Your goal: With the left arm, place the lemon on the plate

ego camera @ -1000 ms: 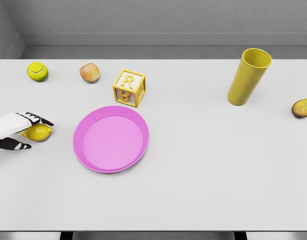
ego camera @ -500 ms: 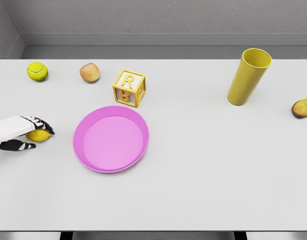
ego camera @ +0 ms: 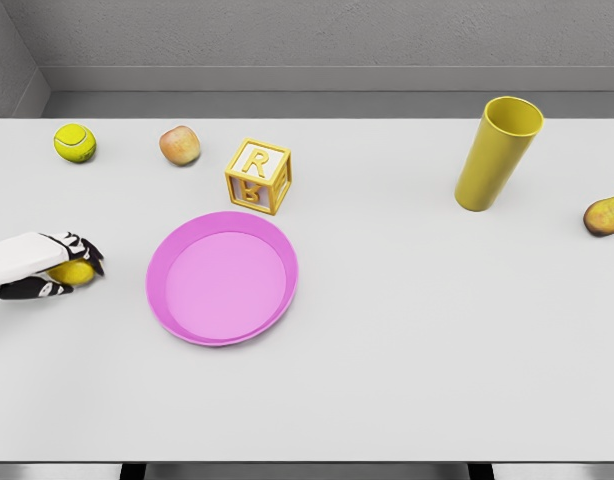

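Head view: left hand (ego camera: 37,268) clenched around the lemon (ego camera: 73,272) at the table's (ego camera: 407,330) 9 o'clock edge, just beside the pink plate (ego camera: 223,278), at its 9 o'clock.

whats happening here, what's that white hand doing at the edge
The left robot hand, reaching in from the left edge of the table, has its fingers closed around the lemon. The pink plate sits just to the right of it with nothing on it, so the lemon is not yet placed. A tennis ball, apple, letter block, yellow cup and pear sit untouched.
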Controlling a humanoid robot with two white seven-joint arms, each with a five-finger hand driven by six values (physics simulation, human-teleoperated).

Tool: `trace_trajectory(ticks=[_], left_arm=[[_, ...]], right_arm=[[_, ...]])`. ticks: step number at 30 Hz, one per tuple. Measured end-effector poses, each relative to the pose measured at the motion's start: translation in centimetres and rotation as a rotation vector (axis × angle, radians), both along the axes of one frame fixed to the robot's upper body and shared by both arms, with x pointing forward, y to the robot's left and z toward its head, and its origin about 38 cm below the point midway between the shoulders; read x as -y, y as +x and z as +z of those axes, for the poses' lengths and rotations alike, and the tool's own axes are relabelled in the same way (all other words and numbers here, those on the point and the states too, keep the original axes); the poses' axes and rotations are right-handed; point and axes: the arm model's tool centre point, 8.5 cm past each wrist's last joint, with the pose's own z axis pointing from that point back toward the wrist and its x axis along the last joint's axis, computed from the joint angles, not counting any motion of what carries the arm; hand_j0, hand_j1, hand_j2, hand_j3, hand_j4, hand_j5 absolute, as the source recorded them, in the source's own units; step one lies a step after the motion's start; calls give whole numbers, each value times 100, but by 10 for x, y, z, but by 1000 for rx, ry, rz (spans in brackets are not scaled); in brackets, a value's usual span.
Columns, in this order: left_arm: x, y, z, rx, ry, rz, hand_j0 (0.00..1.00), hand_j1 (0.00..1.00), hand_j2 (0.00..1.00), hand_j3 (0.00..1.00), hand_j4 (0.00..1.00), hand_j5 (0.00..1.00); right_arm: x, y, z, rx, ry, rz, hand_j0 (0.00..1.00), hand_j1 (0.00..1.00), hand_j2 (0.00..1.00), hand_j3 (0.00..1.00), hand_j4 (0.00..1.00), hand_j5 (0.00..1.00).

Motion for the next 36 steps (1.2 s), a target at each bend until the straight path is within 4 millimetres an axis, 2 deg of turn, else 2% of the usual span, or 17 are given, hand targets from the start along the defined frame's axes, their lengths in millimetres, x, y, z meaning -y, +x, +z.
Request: trace_trajectory(ticks=[4,11,14,24,33,36], left_arm=[[-1,1,3,10,-2,4,45,45,45,45,45,45],[9,7,30,101,-32,-13,45,45,45,45,45,45],[26,9,40,147,-68,-49,45,45,45,45,45,45],[87,5,49,223,-171,-170,45,45,45,45,45,45],[146,-7,40,212,-228,-313,46,46,46,46,46,46],[157,-11,35,197,-241,-341,46,46,46,46,46,46]], right_arm=[[0,0,0,0,0,0,100,100,100,100,100,100],[0,0,0,0,0,0,100,100,100,100,100,100],[0,0,0,0,0,0,100,100,100,100,100,100],[0,0,0,0,0,0,100,100,100,100,100,100],[0,0,0,0,0,0,100,100,100,100,100,100],[0,0,0,0,0,0,100,100,100,100,100,100]])
